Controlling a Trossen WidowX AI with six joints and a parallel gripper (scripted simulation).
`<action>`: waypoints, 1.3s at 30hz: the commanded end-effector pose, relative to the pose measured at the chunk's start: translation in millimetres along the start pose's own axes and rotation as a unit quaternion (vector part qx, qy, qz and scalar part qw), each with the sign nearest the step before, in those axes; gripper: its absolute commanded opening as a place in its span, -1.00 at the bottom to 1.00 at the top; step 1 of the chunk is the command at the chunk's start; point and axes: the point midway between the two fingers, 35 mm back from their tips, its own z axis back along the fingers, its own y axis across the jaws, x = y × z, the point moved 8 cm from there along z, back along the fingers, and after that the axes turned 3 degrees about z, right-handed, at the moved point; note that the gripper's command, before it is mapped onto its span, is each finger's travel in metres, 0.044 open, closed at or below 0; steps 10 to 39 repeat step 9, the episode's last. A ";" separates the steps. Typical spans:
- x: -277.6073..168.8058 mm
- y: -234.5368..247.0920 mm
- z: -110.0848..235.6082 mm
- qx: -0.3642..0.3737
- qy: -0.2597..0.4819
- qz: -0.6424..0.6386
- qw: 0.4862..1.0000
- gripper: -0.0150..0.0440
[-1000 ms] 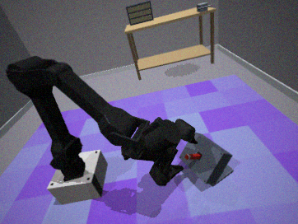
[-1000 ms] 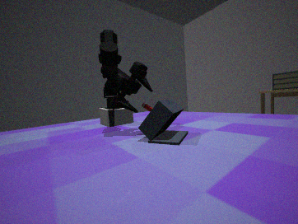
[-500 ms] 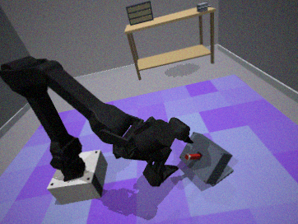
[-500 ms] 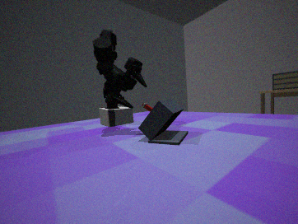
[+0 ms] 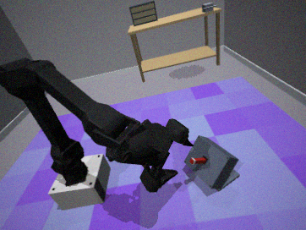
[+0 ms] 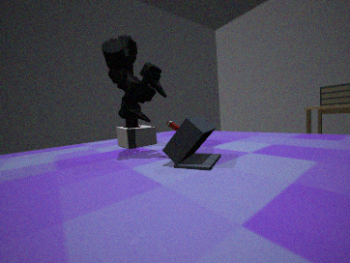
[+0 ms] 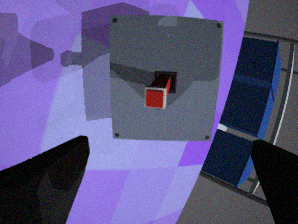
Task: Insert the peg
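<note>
The red square peg (image 5: 197, 160) (image 6: 172, 125) (image 7: 157, 96) sticks out of the hole in the face of the grey sloped panel (image 5: 217, 158) (image 6: 189, 139) (image 7: 186, 56). Its lower end is inside the hole and only a short red stub shows. My gripper (image 5: 177, 153) (image 6: 151, 102) (image 7: 174, 148) is open and empty. It has drawn back a short way from the panel face, with the peg in line between the spread fingers but clear of them. In the wrist view both dark fingers frame the bottom corners.
The arm's white base block (image 5: 80, 182) (image 6: 136, 135) stands left of the panel. A wooden shelf (image 5: 177, 40) (image 6: 329, 113) with a slatted crate (image 5: 143, 13) stands at the back of the room. The floor is a purple checkered mat (image 5: 254, 123).
</note>
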 end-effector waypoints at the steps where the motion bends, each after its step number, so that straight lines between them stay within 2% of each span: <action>1: 0.2 0.0 5.2 -0.001 -0.002 0.002 1.000 1.00; 8: -0.1 0.3 16.9 -0.001 -0.002 0.001 1.000 1.00; 39: -0.1 0.3 17.1 -0.001 -0.002 0.001 1.000 1.00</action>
